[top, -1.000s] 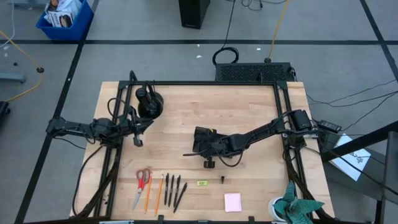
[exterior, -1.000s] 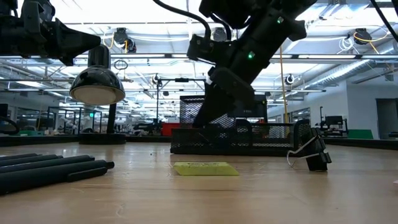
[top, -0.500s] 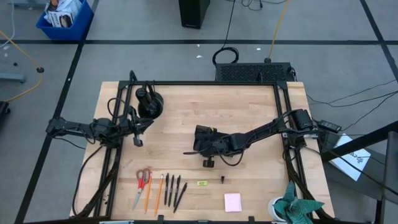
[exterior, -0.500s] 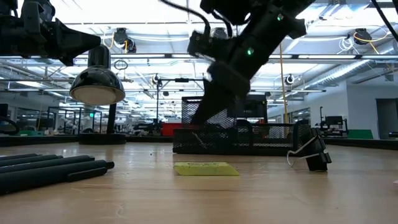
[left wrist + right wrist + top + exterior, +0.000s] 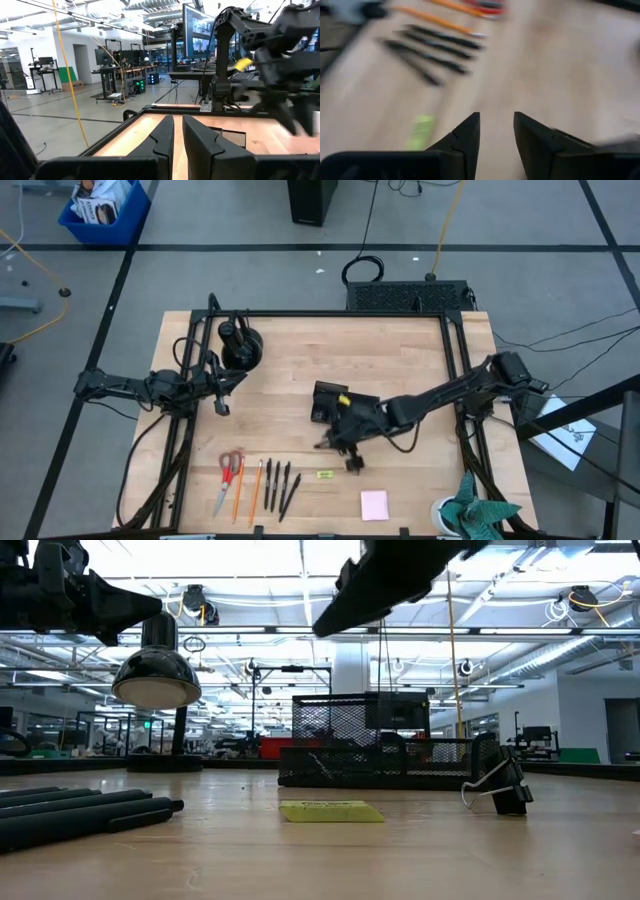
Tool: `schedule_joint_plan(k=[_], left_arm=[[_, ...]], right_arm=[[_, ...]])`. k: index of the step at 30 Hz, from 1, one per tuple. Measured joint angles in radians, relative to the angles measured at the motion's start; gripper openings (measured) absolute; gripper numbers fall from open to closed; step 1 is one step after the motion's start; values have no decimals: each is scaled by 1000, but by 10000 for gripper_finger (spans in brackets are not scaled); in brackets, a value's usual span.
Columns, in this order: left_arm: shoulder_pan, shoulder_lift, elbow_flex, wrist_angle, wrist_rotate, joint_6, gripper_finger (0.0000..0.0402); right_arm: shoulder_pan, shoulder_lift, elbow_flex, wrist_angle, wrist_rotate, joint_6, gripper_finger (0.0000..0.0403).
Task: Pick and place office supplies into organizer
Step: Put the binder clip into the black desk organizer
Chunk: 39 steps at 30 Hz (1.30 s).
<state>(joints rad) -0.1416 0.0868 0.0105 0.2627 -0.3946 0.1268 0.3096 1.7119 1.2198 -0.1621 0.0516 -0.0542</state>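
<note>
The organizer [image 5: 328,402], a low black mesh tray, sits at the centre of the table in the high view; in the low view it stands in the middle distance [image 5: 375,755], with something thin and light leaning inside its left part, though what it is cannot be told. The rest of the supplies lie in a row along the lower edge of the table in the high view: red-handled scissors [image 5: 229,477] at lower left, two orange pencils [image 5: 255,491] just beside them, then four black pens [image 5: 278,486] side by side, a small yellow-green tag [image 5: 324,474] right of the pens, and a pink notepad [image 5: 374,504] further to the lower right. In the low view a black clip [image 5: 503,787] rests on the wood right of centre, close in front of the organizer's right end, and the tag [image 5: 330,811] lies flat nearer the camera.

The right gripper [image 5: 352,457] hangs just below and right of the organizer in the high view, above the bare wood between the tray and the tag. Its wrist view shows the two fingers [image 5: 465,137] parted with a clear gap and nothing between them, pens and pencils blurred beyond.

The left gripper [image 5: 222,407] waits at the table's left side, below a round black dome [image 5: 240,345]. Its fingers [image 5: 162,137] stand nearly together with a narrow slit, holding nothing
</note>
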Motion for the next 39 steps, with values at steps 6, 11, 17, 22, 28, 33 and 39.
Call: schedule_joint_plan(k=[6, 11, 17, 22, 28, 33, 39], left_arm=[[0, 0, 0, 0, 0, 0, 47], [0, 0, 0, -2, 0, 0, 47], [0, 0, 0, -6, -6, 11, 47], [0, 0, 0, -6, -8, 11, 47], [0, 0, 0, -6, -9, 30, 47], [0, 0, 0, -6, -9, 36, 47], [0, 0, 0, -6, -9, 50, 47]], right_arm=[[71, 38, 0, -26, -140, -48, 114], [99, 38, 0, -150, -161, -36, 114], [119, 38, -1, -274, -159, -37, 140], [117, 38, 0, -281, -157, -67, 196], [126, 38, -55, -256, -143, -188, 258], [124, 38, -147, -157, -97, -232, 276], [124, 38, -234, -68, -104, -289, 265]])
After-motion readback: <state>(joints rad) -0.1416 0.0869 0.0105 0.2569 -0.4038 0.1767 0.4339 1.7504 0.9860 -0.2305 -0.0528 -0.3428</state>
